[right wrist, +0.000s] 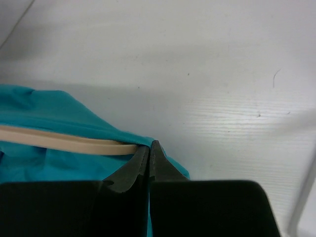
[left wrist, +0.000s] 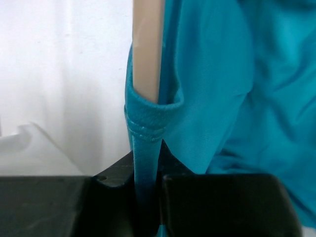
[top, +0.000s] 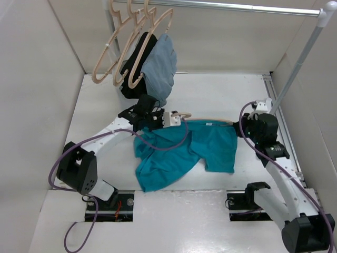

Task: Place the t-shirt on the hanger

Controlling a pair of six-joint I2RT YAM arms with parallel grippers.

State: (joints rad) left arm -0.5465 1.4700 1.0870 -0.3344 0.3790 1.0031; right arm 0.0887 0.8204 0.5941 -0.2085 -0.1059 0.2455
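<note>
The teal t-shirt (top: 184, 150) lies crumpled on the white table between my two arms. A beige hanger (top: 210, 120) runs along its top edge, with the hook (top: 181, 114) at the left. My left gripper (top: 169, 119) is shut on a stitched edge of the t-shirt (left wrist: 148, 126), and the hanger arm (left wrist: 147, 49) slips into the cloth opening just above the jaws (left wrist: 147, 197). My right gripper (top: 240, 126) is shut at the shirt's right end. There its fingertips (right wrist: 149, 147) pinch teal cloth (right wrist: 44, 111), and the hanger's tip (right wrist: 74, 143) butts against the left finger.
At the back left, several beige hangers (top: 113, 58) hang from a metal rail (top: 237, 7), one carrying a black garment (top: 136, 66) and a grey-blue garment (top: 160, 68). The rail's post (top: 300, 63) slants down on the right. White walls enclose the table (top: 221, 95).
</note>
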